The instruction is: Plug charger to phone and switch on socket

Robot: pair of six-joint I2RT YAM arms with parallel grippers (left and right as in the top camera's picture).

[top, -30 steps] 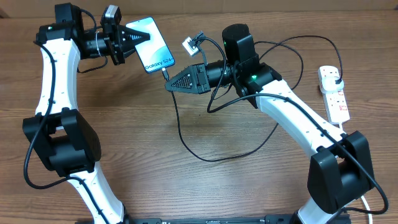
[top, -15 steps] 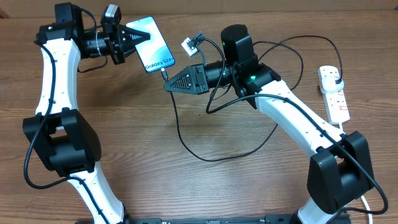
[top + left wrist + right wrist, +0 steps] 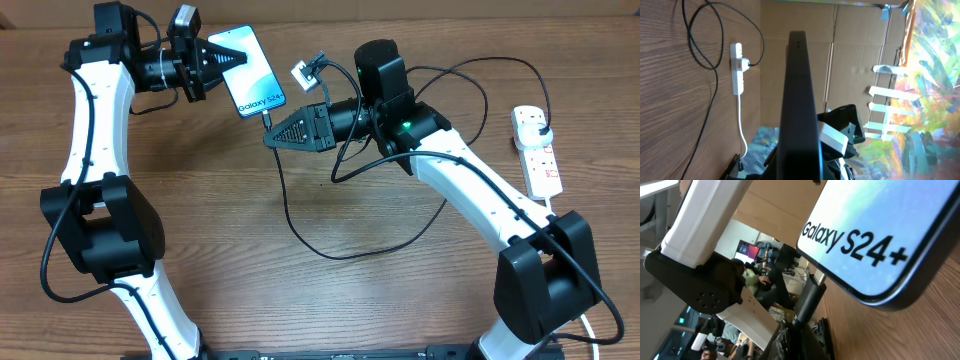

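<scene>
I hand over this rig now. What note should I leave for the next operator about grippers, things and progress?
Left gripper: shut on the phone, holding it off the table.
Right gripper: shut on the charger by its connector tip, at the phone's bottom edge.
Power strip: far right of the table, charger's plug in it.
Done: phone lifted, connector at the port; whether seated, cannot tell.
Left: confirm seating, then switch on the power strip.
</scene>
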